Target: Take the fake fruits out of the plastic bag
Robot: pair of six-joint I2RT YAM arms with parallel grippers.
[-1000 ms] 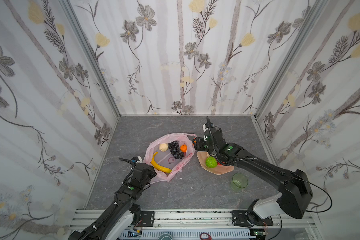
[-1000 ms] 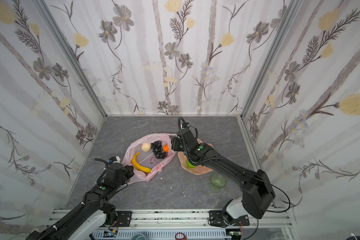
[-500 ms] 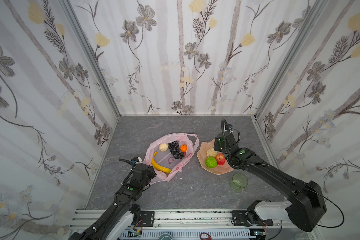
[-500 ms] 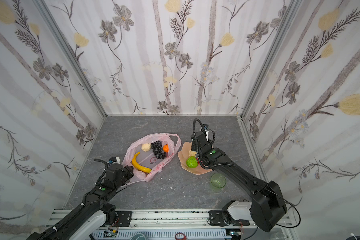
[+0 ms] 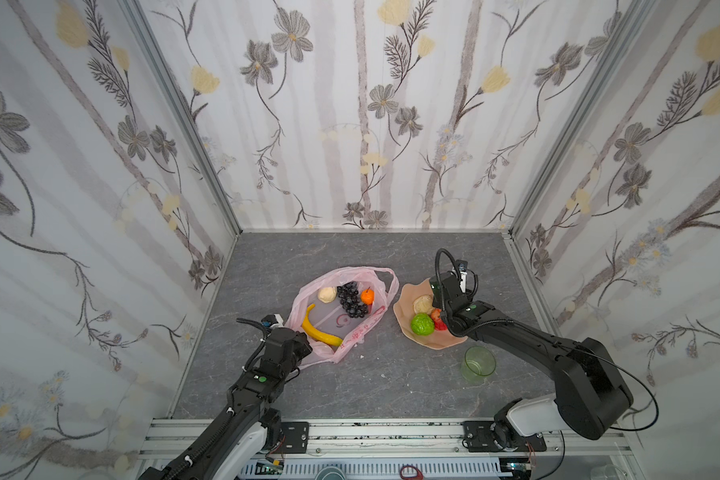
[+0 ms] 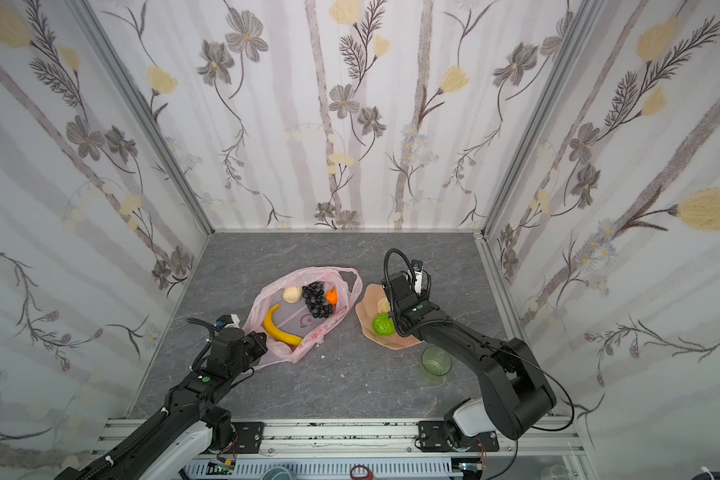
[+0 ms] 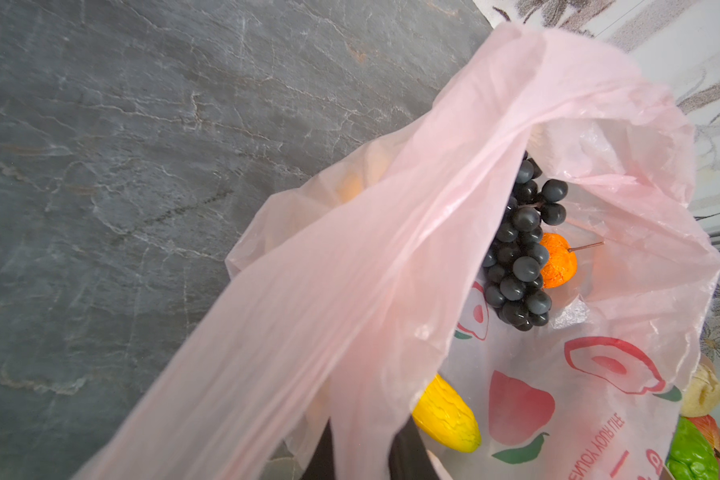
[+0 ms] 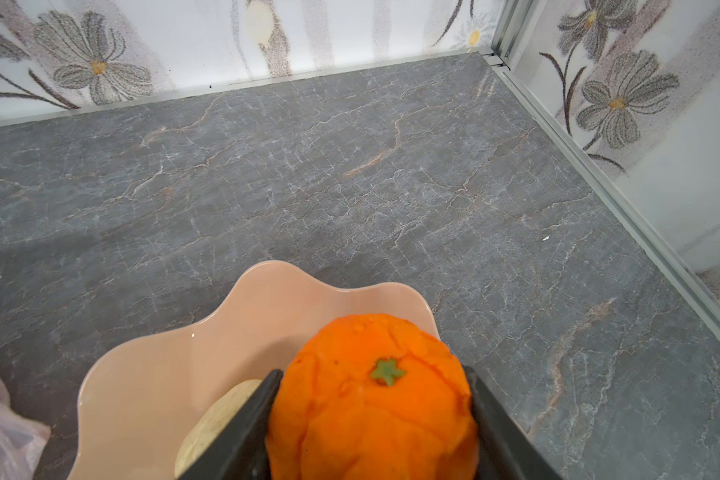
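Grey marbled tabletop (image 5: 350, 386), flowery wallpaper (image 5: 350, 124) on three sides, and the unpacking is under way. Look to the lower left of both top views: the left gripper (image 7: 364, 453) is pinched shut on the plastic bag (image 5: 350, 328), its dark fingers clamped on a fold of pink film at the bag's near corner. The bag itself lies spread open just left of centre.

Plenty is left inside! The banana (image 5: 316, 330) curves along the bag's lower left. The grape bunch (image 5: 352, 301) sits in the upper middle, with a small orange (image 5: 367, 296) touching its right side and a beige lumpy piece (image 5: 327, 294) just beside its left.

Now over to the right of centre, where the plate (image 5: 433, 340) sits close to the bag but apart from it. It holds the green bumpy fruit (image 5: 422, 324) at lower left, the apple (image 5: 437, 320) tucked against it and half hidden under the arm, and a second beige piece (image 5: 423, 304) above them.

And there's the right gripper (image 8: 371, 374), over the plate. Its fingers grip an orange (image 8: 371, 415) from both sides, green star-shaped cap facing the wrist camera. Whether the orange touches the plate, I can't tell.

Lower right of the plate, near its rim, the green cup (image 5: 479, 363) stands upright.
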